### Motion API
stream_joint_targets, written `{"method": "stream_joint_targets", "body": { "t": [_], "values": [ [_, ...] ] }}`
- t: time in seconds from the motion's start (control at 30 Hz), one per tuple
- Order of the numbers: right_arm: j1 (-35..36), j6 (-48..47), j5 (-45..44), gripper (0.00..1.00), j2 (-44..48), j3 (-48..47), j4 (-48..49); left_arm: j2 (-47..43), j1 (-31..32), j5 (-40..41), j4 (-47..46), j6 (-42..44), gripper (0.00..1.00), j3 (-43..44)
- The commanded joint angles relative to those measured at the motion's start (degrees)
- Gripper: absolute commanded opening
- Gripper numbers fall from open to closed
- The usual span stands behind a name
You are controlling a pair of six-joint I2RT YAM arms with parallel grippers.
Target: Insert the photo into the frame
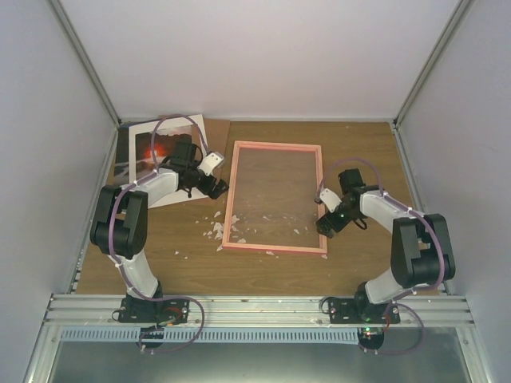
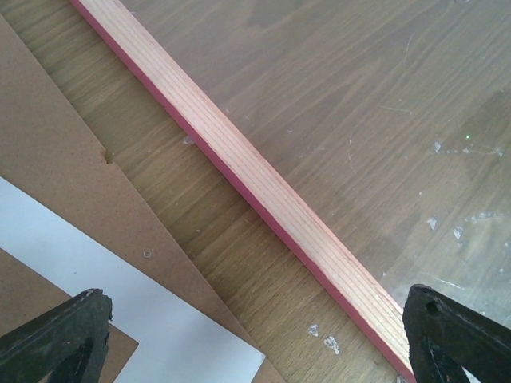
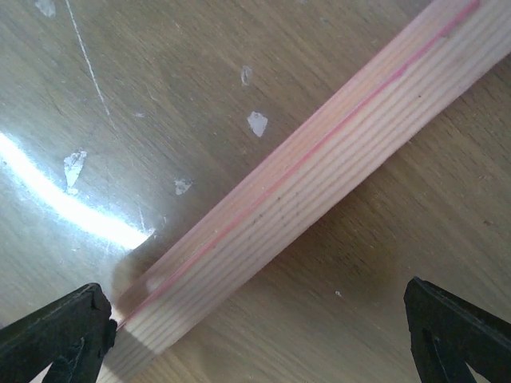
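Top external view: from where I stand, the frame [image 1: 234, 191] lies flat in the middle of the table [image 1: 359, 144], with an arm at each long side.
Photo: the photo [image 1: 152, 145] is at the far left, well apart from the frame. It lies under a white mat with a cut-out window, and the left arm crosses over its near part.
Board: a brown board [image 1: 215, 136] lies between the print and the frame's far left corner.
Left gripper: the left gripper [image 1: 215, 188] hovers just beside the frame's left rail. Its fingers are spread wide and hold nothing.
Right gripper: the right gripper [image 1: 326, 226] is over the right rail, near the near corner. It is likewise spread wide and empty.
Wrist views: each shows a pale wood-grain rail with a pink edge running diagonally between the spread fingers. I cannot tell whether either gripper touches it.
Debris: white flecks [image 1: 215, 231] lie scattered by the near left corner and across the pane.
Frame handling: I judge it stiff and fairly light, but the clear pane looks breakable. The rails are the place to take hold, never the pane.
Photo handling: it looks thin, light and floppy, and it lies flush, so it would be hard to pinch. My guess is that a free edge or corner is the spot, gripped gently to avoid creasing or smudging.
Progress: the print is not yet in the frame.
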State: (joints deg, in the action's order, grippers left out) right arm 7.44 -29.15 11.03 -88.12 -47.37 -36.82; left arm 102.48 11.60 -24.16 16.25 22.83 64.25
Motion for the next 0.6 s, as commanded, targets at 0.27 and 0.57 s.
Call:
{"method": "stream_joint_targets", "body": {
  "t": [0.27, 0.57],
  "values": [
    [1.5, -0.8, -10.0, 1.00, -2.4, 1.6, 4.4, -2.3, 1.1, 2.2, -1.7, 1.7, 0.99, -1.7],
    [0.0, 0.8, 0.1, 1.00, 0.3, -9.6, -1.4, -2.7, -1.1, 8.4, 2.4, 3.8, 0.99, 2.0]
  ]
}}
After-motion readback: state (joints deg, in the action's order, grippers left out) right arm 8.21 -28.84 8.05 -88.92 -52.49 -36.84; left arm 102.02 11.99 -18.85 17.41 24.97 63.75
